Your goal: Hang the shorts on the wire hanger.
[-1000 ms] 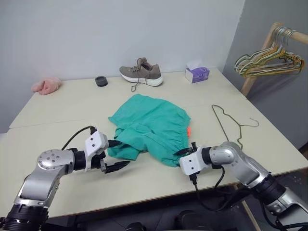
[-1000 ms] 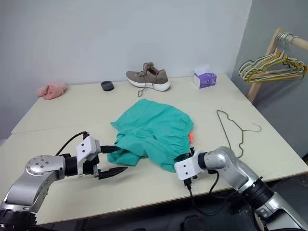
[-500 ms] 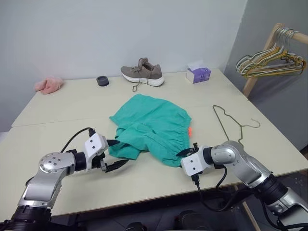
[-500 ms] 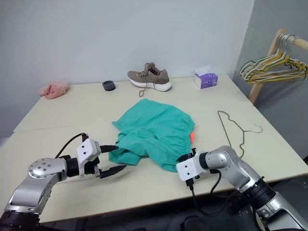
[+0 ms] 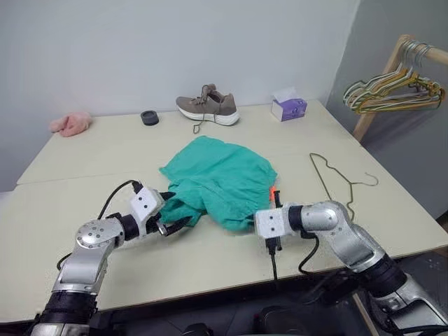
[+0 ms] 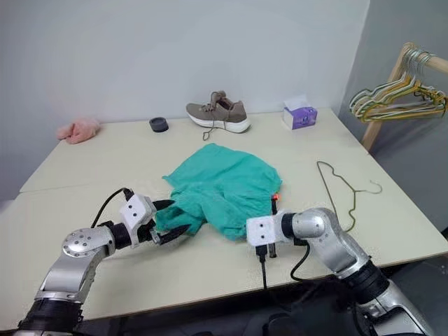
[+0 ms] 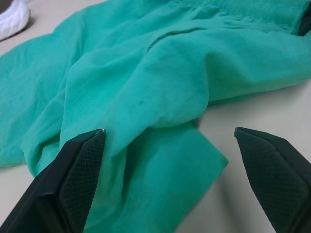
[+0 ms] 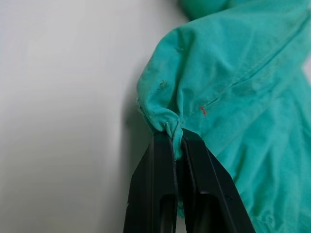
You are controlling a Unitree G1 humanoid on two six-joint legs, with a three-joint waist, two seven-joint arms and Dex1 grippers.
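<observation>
Shorts [image 5: 220,180], teal-green soft cloth, lie crumpled mid-table, toward its front edge. My right claw [image 8: 176,141] is clamped tight on a fold of their hem. My left claw [image 7: 170,145] gapes wide around the opposite corner, gripping nothing. Thin olive-green wire hanger [image 5: 334,177] lies flat near the table's [image 5: 84,157] right edge.

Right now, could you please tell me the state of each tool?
Left tool: open, fingers either side of a fold of the shorts.
Right tool: shut on the shorts' edge.

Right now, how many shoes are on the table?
1. The shoe sits at the table's far edge, between the small black ring and the purple tissue box.
</observation>
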